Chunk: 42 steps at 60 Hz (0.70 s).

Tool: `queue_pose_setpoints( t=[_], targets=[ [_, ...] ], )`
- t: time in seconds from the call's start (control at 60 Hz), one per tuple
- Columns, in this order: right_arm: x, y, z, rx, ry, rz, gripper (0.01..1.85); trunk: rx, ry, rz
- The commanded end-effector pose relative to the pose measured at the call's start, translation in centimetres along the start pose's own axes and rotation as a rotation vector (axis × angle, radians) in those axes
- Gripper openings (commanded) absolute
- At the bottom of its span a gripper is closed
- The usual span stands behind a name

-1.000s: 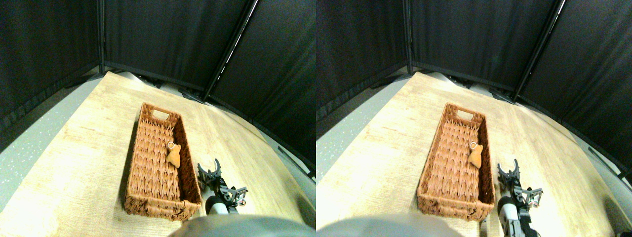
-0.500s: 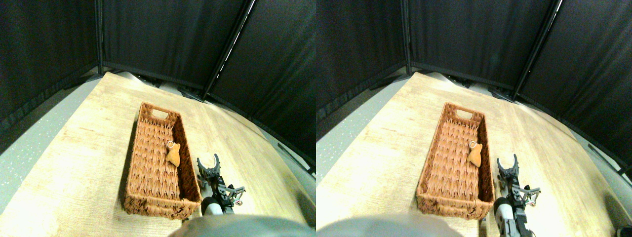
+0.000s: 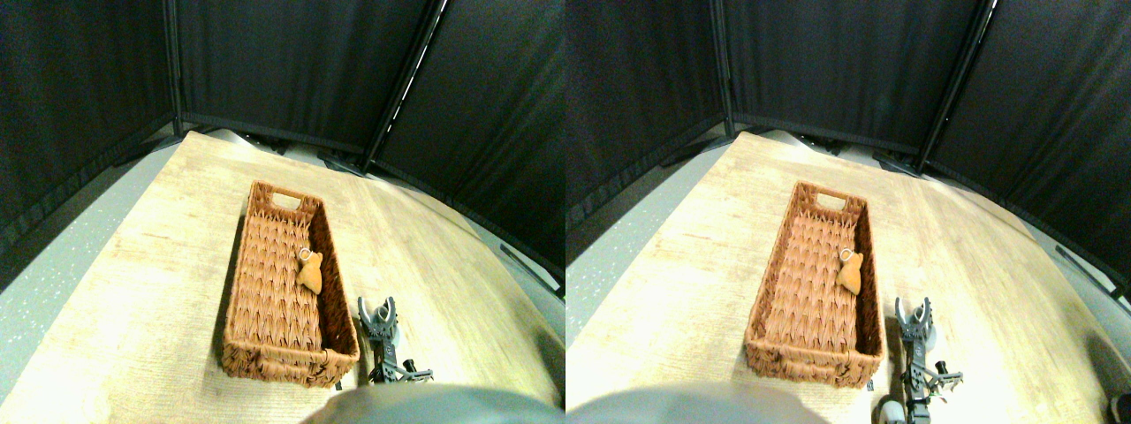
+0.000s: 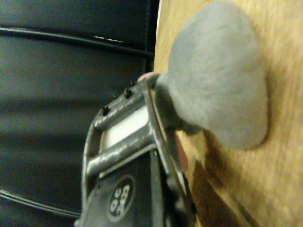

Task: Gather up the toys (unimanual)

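A tan plush toy (image 3: 310,276) with a white loop cord lies inside the brown wicker basket (image 3: 237,265), against its right wall. My right gripper (image 3: 376,303) is low over the table just right of the basket's near end, and its jaws stand spread in a V. A pale grey-white fuzzy toy (image 3: 394,336) lies on the wood directly beneath and beside the jaws. In the wrist view this toy (image 4: 222,80) shows at the upper right, close against the dark jaw frame. I cannot tell whether it touches the jaw.
The basket lies lengthwise on a light wooden table (image 3: 159,256). Black curtain panels (image 3: 300,71) close off the back and sides. A grey floor strip (image 3: 53,256) runs along the table's left edge.
The gripper has sunk toward the table, and its arm now stands nearer upright in the picture. The pale toy now shows by the jaws. The view has shifted slightly.
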Motion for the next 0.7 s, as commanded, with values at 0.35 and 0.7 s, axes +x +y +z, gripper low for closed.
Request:
queue_pose_setpoints(
  t=[0.35, 0.7],
  targets=[
    [-0.3, 1.5, 1.0, 0.134, 0.188, -0.114, 0.66, 0.004, 0.028, -0.015],
    [-0.1, 3.1, 1.0, 0.189, 0.239, -0.075, 0.79, 0.008, 0.032, -0.015]
  ],
)
